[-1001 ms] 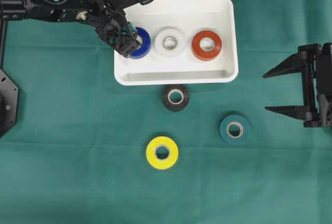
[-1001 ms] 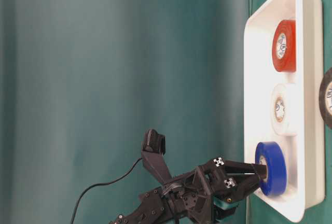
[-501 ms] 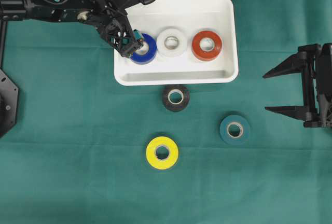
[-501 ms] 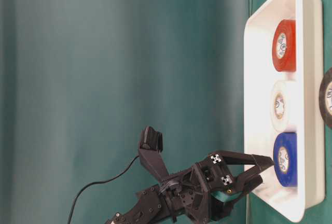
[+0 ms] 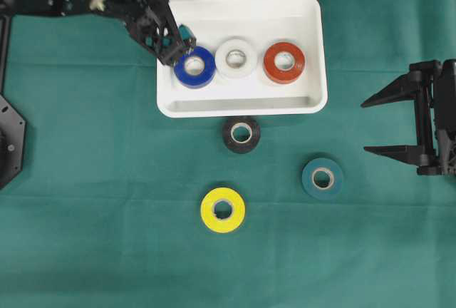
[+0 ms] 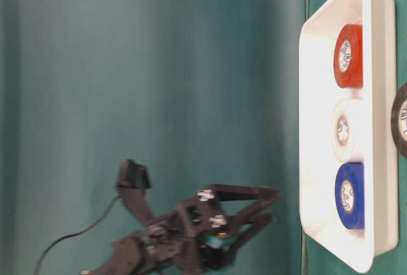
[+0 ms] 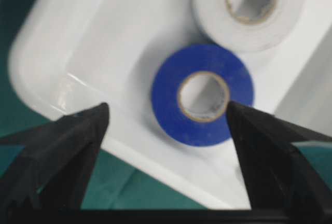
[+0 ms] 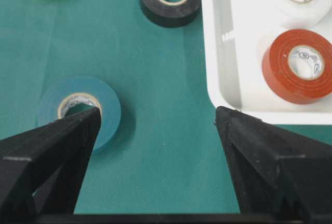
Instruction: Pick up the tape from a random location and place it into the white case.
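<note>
The white case (image 5: 313,101) holds three tape rolls lying flat: blue (image 5: 194,66), white (image 5: 236,58) and red (image 5: 283,62). My left gripper (image 5: 178,48) hangs open over the case's left rim, raised clear of the blue tape (image 7: 202,102), with nothing between its fingers. In the table-level view the left gripper (image 6: 273,205) stands well off the case (image 6: 318,224). My right gripper (image 5: 370,126) stands open and empty at the right edge of the table. The teal tape (image 8: 80,110) lies beside its left finger.
Three more rolls lie loose on the green cloth: black (image 5: 241,135) just below the case, teal (image 5: 323,177) to the lower right, yellow (image 5: 222,209) toward the front. The left arm (image 5: 78,1) stretches across the far left corner.
My left gripper opened and let go of the blue tape, which now lies flat in the case. The gripper then rose. The right arm has not moved.
</note>
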Action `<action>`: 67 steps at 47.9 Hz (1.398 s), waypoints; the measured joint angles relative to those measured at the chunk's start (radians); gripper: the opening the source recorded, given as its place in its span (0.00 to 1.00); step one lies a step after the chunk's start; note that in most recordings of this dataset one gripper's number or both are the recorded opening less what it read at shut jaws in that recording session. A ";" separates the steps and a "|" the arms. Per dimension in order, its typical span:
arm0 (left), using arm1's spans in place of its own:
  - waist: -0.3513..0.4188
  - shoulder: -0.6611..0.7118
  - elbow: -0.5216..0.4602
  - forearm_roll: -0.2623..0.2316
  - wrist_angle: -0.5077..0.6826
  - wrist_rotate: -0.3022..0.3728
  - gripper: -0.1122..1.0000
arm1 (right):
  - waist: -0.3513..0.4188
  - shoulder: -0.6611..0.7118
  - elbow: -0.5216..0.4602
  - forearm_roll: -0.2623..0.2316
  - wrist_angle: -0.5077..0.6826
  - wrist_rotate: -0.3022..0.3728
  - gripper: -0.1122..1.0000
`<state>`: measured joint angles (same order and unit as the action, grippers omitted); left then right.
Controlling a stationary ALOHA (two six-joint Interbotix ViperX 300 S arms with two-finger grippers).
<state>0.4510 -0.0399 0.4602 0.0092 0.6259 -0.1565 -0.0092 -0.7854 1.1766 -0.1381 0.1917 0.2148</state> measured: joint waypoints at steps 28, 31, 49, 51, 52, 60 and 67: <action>-0.032 -0.114 -0.064 0.005 0.101 0.002 0.91 | 0.000 0.000 0.000 -0.002 0.000 0.000 0.88; -0.066 -0.121 -0.057 0.005 0.101 0.002 0.91 | 0.000 0.000 0.000 -0.002 0.000 0.000 0.88; -0.341 -0.146 -0.046 0.005 0.067 0.000 0.91 | 0.000 0.000 -0.003 -0.002 -0.002 0.000 0.88; -0.360 -0.146 -0.046 0.005 0.064 0.005 0.91 | 0.000 0.000 -0.005 -0.002 0.000 0.000 0.88; -0.368 -0.146 -0.046 0.005 0.061 0.005 0.91 | 0.000 0.000 -0.006 0.000 0.000 0.000 0.88; -0.377 -0.149 -0.043 0.005 0.057 0.002 0.91 | 0.000 0.000 -0.011 -0.002 0.000 0.005 0.88; -0.379 -0.189 -0.020 0.005 0.052 0.018 0.91 | 0.000 -0.003 -0.015 -0.002 0.002 0.006 0.88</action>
<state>0.0721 -0.2286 0.4403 0.0138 0.6780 -0.1381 -0.0092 -0.7885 1.1612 -0.1396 0.1933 0.2209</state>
